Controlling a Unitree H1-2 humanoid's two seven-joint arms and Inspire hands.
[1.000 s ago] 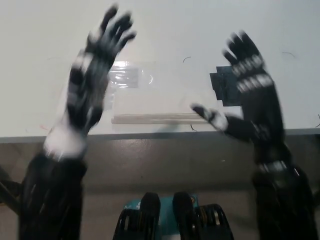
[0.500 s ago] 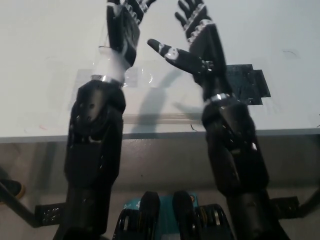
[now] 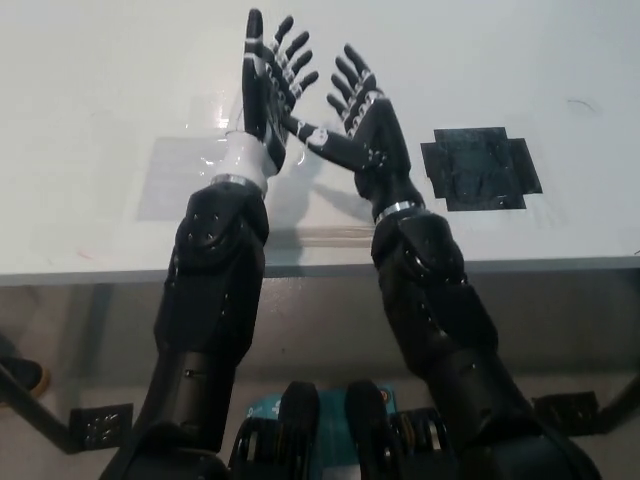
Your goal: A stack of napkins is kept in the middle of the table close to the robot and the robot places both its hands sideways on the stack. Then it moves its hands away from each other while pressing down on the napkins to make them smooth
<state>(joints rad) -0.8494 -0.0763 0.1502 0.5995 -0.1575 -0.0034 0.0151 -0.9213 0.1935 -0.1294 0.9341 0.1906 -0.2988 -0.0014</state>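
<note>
Now both arms reach farther over the white desk (image 3: 80, 120) than before. The left robot hand (image 3: 265, 85) and right robot hand (image 3: 362, 125), fingers spread and empty, stand edge-on, close together above the clear-wrapped napkin stack (image 3: 185, 175).

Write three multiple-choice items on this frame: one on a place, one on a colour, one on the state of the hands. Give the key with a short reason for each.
1. Where does the dark square patch lie on the table?
A. to the right of the right hand
B. between the two hands
C. to the left of the left hand

2. What colour is the table top?
A. black
B. white
C. red

3. How are the left hand and right hand held?
A. both in fists
B. far apart at the table's two ends
C. open, close together, fingers spread

Key:
1 A: the patch sits at picture right, beyond the right hand.
2 B: the surface around the hands is plain white.
3 C: both hands show spread fingers and stand side by side near the middle, holding nothing.
</note>
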